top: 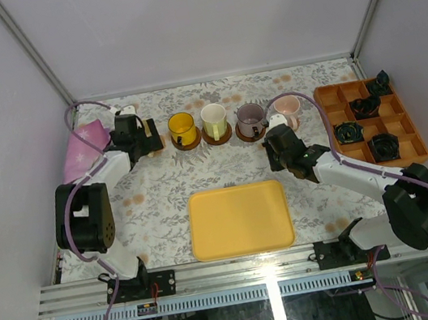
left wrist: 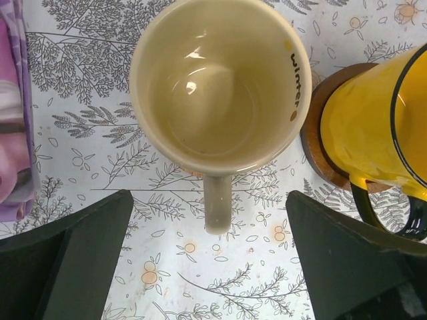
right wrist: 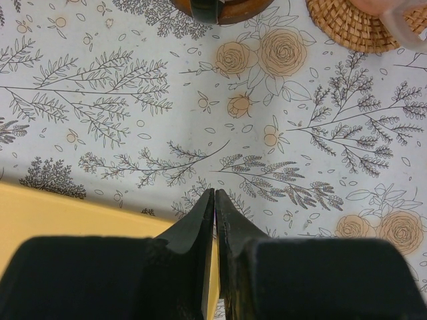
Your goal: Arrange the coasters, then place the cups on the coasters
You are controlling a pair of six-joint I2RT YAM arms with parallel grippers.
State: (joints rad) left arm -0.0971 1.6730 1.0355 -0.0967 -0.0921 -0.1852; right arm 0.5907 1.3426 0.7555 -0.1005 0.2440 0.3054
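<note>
The left gripper (left wrist: 208,203) hangs with its two dark fingers (left wrist: 80,260) spread wide at the lower corners of its wrist view, touching nothing. Between them, clear of both, is the handle of a cream-white cup (left wrist: 217,87). This cup stands upright on a coaster in the upper middle of that frame, with "winter" printed inside its rim. Just to its right the yellow cup (left wrist: 373,113) sits on a dark brown coaster (left wrist: 317,133), and a pink-purple cloth (left wrist: 13,100) lies along the left edge. In the overhead view the row runs on to the right across the upper part of the table. The second cream-white cup (top: 213,117) is on a second brown coaster (top: 219,139), and the grey-purple cup (top: 250,117) on a third brown coaster (top: 250,136). The pale pink cup (top: 286,107) is on a tan woven coaster (right wrist: 353,27). The right gripper (right wrist: 213,197) has its jaws pressed together on nothing. It is over bare tablecloth, below the third brown coaster in its wrist view. The yellow tray (top: 241,221) lies in the lower middle of the overhead frame. The orange divided tray (top: 331,101), at the right, holds small black objects (top: 349,132).
</note>
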